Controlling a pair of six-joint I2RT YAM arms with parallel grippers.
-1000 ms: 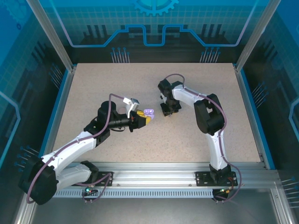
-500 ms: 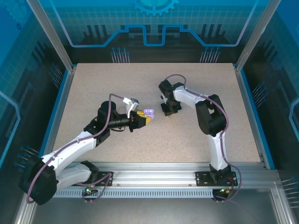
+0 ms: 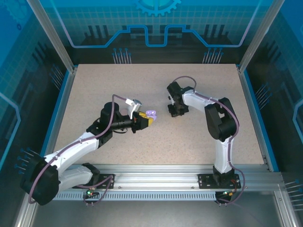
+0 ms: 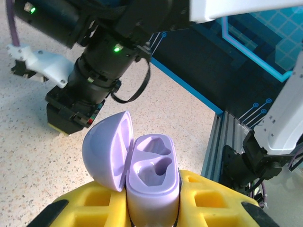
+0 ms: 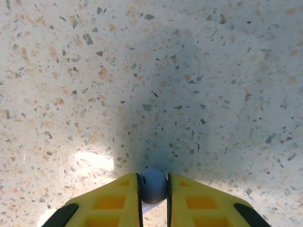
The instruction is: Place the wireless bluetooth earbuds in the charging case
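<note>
The left gripper (image 4: pixel 152 210), with yellow fingers, is clamped on the round lilac-purple plastic charging case (image 4: pixel 152 182). The case's domed lid (image 4: pixel 106 150) is swung open to one side, and both moulded wells are showing. Near the case, on its right in the overhead view, the right gripper (image 3: pixel 176 111) is pinched shut on a small lilac-grey rounded earbud (image 5: pixel 153 185), over the speckled beige tabletop (image 5: pixel 189 71).

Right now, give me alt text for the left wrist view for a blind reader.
An open lilac charging case, both wells empty, lid tipped left, is clamped in the left gripper. Behind it the right gripper points down at the speckled table.
</note>
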